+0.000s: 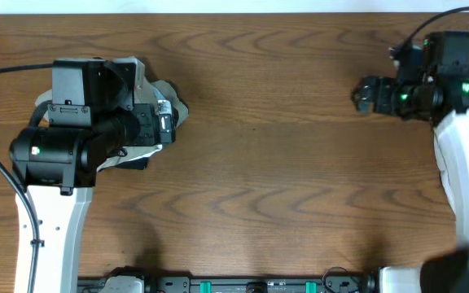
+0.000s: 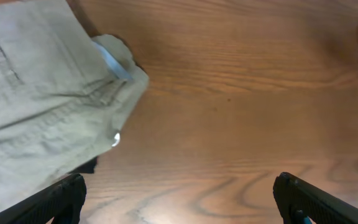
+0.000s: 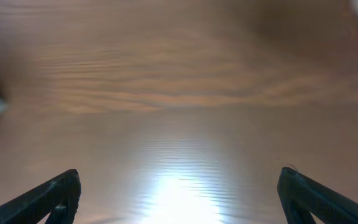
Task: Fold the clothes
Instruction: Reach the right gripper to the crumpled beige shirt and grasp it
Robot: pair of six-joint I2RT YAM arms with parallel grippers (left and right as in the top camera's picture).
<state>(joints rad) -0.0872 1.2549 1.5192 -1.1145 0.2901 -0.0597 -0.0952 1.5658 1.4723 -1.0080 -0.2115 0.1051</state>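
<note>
Seems soft, limp, light; suits pinching the khaki garment (image 2: 36, 106) at its seamed corner, with left claw (image 2: 179, 190) and right claw (image 3: 179, 183) gaping, empty.

Overhead: fixed above, looked straight down on the table (image 1: 283, 163). Far enough to take in both arms, bases at the 6 o'clock edge. Left arm (image 1: 55, 155) sat toward 9 o'clock, right arm (image 1: 462, 146) toward 3 o'clock.

Left wrist: rode high over the table, tilted down and ahead. Left gripper (image 2: 179, 199) tips framed the 7 and 5 o'clock corners. Shared with overhead: the khaki garment (image 2: 36, 112) (image 1: 176, 98), at 9 to 10 o'clock here, beneath the left arm there.

Right wrist: same tilt, lower, blurred, glare at 6 o'clock. Right gripper (image 3: 179, 199) tips at 7 and 5 o'clock. Shared with overhead: wood, bits of cloth at the left and upper right edges.
</note>
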